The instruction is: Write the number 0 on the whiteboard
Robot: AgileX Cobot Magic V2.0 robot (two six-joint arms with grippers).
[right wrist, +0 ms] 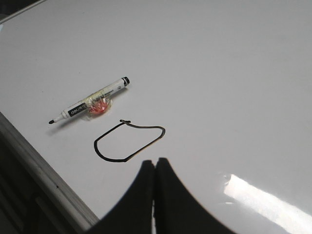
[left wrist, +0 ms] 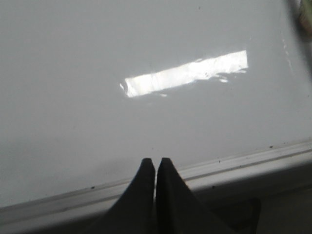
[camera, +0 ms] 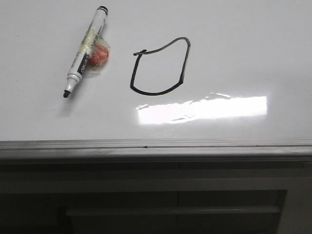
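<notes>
A black hand-drawn number 0 [camera: 160,67] stands as a closed lopsided loop in the middle of the glossy whiteboard [camera: 243,48]; the right wrist view has the number 0 [right wrist: 129,141] too. A white marker [camera: 87,51] with its black tip uncapped lies flat on the board left of the loop, an orange lump stuck to its barrel. In the right wrist view the marker [right wrist: 90,100] lies beyond the loop. My right gripper [right wrist: 155,162] is shut and empty, hovering near the loop. My left gripper [left wrist: 155,162] is shut and empty above the board's grey frame [left wrist: 234,163].
A bright rectangular glare patch [camera: 202,109] lies on the board just in front of the loop. The board's grey metal edge [camera: 156,146] runs across the front, with a dark panelled surface [camera: 170,204] below it.
</notes>
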